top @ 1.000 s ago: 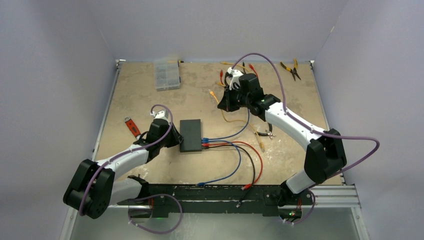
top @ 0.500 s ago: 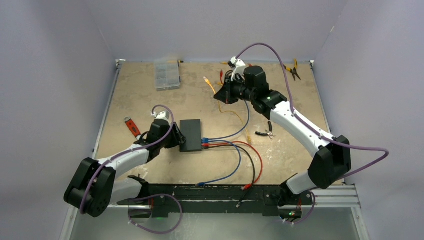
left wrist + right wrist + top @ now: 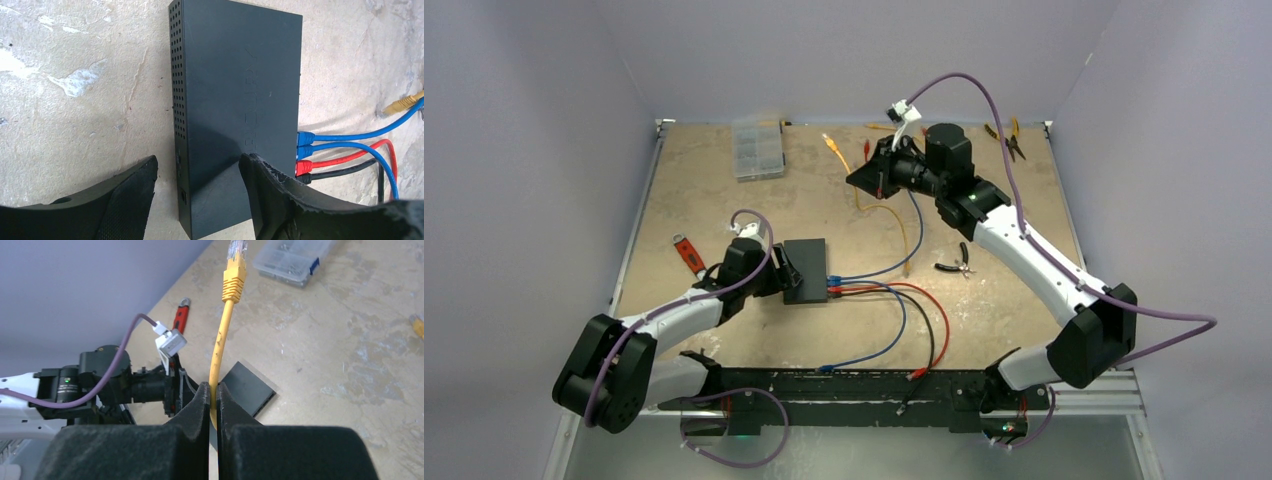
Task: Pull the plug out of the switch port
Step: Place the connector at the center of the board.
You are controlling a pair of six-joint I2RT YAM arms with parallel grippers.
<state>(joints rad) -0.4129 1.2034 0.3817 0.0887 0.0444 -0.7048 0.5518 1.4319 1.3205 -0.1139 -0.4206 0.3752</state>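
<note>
My right gripper, pinched tight on the yellow cable, has swung the yellow plug up and toward the far wall. My left gripper has spread off the switch, so I judge the pull done. The switch sits mid-table, well off the edges, with the other plugs still seated. There's bare table toward the compartment box, but the wall is close.
</note>
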